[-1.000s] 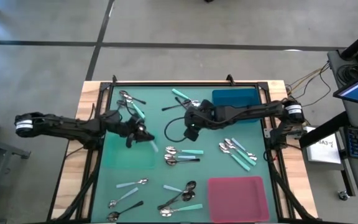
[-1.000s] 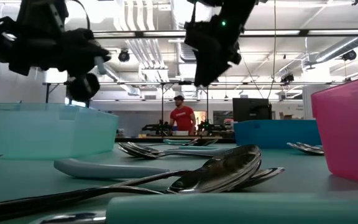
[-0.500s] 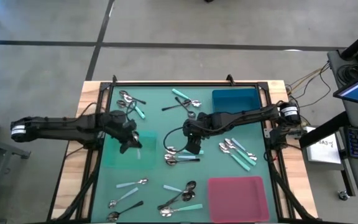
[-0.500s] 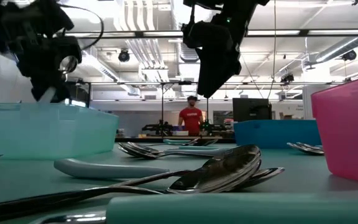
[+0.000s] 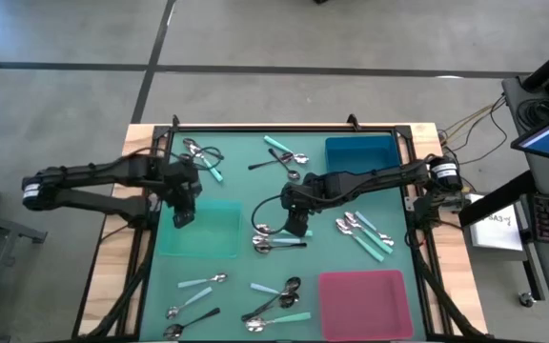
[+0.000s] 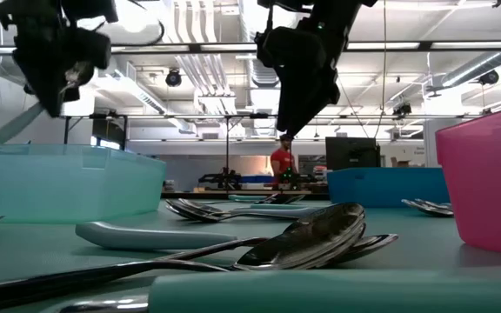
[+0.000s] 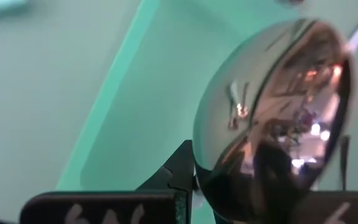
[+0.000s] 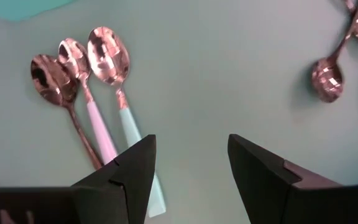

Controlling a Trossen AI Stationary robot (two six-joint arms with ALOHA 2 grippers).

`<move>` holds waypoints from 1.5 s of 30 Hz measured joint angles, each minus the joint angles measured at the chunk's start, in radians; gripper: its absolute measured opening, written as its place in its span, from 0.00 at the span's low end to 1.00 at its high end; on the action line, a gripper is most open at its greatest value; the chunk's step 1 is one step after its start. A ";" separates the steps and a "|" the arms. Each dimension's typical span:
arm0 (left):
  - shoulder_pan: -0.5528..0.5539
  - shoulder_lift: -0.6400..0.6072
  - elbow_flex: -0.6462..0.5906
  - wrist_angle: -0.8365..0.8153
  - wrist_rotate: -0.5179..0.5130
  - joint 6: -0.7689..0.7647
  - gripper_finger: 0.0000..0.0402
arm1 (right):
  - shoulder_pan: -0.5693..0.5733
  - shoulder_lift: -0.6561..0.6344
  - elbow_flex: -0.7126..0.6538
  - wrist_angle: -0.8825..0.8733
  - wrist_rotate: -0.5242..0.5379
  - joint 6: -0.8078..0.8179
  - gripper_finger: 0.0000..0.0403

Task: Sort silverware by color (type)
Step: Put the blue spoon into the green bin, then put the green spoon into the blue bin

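Observation:
Spoons lie scattered on the green mat: a group of three (image 5: 279, 238) near the middle, others at the far left (image 5: 198, 152), the right (image 5: 365, 233) and the near edge (image 5: 279, 300). My left gripper (image 5: 181, 208) hangs over the left edge of the teal tray (image 5: 213, 238), shut on a spoon whose shiny bowl (image 7: 272, 118) fills the left wrist view. My right gripper (image 8: 191, 168) stands open above the three spoons (image 8: 86, 68): one has a dark handle, one pale and one teal. My left gripper pinches a spoon between its two fingers (image 7: 179, 174), which point steeply down. The bowl (image 7: 263, 143) sticks up close to the camera and hides the place of contact. The spoon is lifted clear above the teal tray; a pale strip (image 6: 11, 126) slants down from the gripper.
A blue tray (image 5: 360, 152) stands at the far right and a pink tray (image 5: 365, 300) at the near right. In the low view a heap of spoons (image 6: 303, 239) lies close in front. Beyond the table a person (image 6: 281, 161) stands in the room.
My left gripper has sunk and drawn back toward the table's left edge, tipping from near level to steeply down, with the spoon still in it. My right gripper has gone toward the near edge, coming over the three spoons, then stayed still and open.

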 joint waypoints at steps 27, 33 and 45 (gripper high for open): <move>-0.009 0.086 -0.057 0.129 0.133 -0.019 0.31 | 0.008 0.187 -0.019 0.037 -0.115 -0.019 0.48; -0.009 0.085 -0.057 0.130 0.133 -0.007 0.31 | 0.019 0.188 -0.019 0.068 -0.119 -0.020 0.48; -0.008 0.085 -0.057 0.144 0.133 0.001 0.31 | 0.050 0.239 -0.018 0.090 -0.143 -0.019 0.47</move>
